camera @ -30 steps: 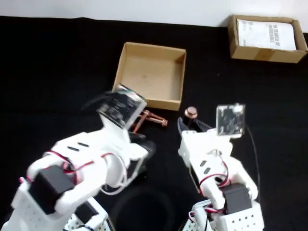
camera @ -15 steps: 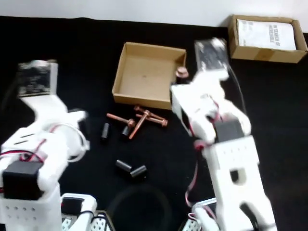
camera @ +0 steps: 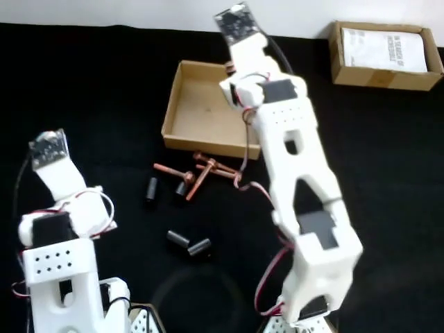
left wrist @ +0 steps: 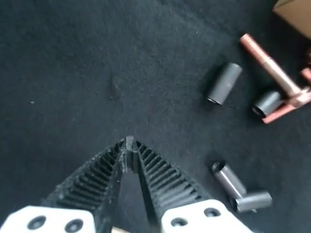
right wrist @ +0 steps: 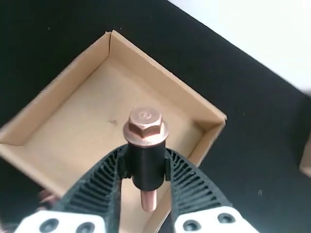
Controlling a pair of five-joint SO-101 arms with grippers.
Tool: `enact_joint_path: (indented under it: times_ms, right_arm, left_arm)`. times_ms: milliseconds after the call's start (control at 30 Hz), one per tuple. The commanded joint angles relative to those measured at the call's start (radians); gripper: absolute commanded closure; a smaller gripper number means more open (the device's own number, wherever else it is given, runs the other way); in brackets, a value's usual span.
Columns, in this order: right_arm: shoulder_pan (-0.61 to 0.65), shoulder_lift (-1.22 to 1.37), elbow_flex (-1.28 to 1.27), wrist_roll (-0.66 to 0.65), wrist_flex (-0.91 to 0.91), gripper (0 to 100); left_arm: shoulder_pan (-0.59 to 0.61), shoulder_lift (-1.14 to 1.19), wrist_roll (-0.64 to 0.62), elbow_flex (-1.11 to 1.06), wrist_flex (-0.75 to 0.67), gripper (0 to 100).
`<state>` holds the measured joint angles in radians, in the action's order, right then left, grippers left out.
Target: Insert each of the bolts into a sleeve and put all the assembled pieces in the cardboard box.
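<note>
We log: bolts (camera: 170, 168) just before the cardboard box (camera: 208, 144) | sleeves (camera: 177, 239) before and left of bolts | second box (camera: 378, 78) at back right.

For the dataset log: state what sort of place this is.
Probably a robotics test bench: a black-covered table, loose bolts and sleeves laid out beside a cardboard box, and the right end effector shut on a sleeved bolt over that box.
</note>
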<state>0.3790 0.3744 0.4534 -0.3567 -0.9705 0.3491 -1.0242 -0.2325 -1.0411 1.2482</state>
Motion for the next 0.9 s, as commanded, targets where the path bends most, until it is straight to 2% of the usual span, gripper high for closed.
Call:
enact_joint_path:
  times_ms: [0,100,300,433,567,733,867]
  right_arm:
    - [-0.010,0.140,0.183,-0.091,0.025,99.2]
    - [-0.010,0.243,0.248,-0.170,-0.012,99.2]
    - [0.013,0.369,0.343,-0.353,-0.205,99.2]
    - [0.013,0.417,0.387,-0.445,-0.294,99.2]
    - [0.025,0.417,0.430,-0.517,-0.481,96.7]
    - [0.070,0.400,0.541,-0.497,-0.739,80.5]
    - [0.099,0.395,0.691,-0.463,-0.792,78.2]
  left_arm:
    - [0.015,-0.002,-0.003,-0.113,-0.164,99]
    - [0.015,-0.002,-0.003,-0.203,-0.287,99]
    - [0.016,-0.002,-0.002,-0.323,-0.535,99]
    - [0.016,-0.002,-0.002,-0.334,-0.554,99]
    - [0.016,-0.001,0.002,-0.337,-0.554,99]
    - [0.016,0.004,0.005,-0.338,-0.555,99]
    - [0.016,0.004,0.005,-0.338,-0.555,99]
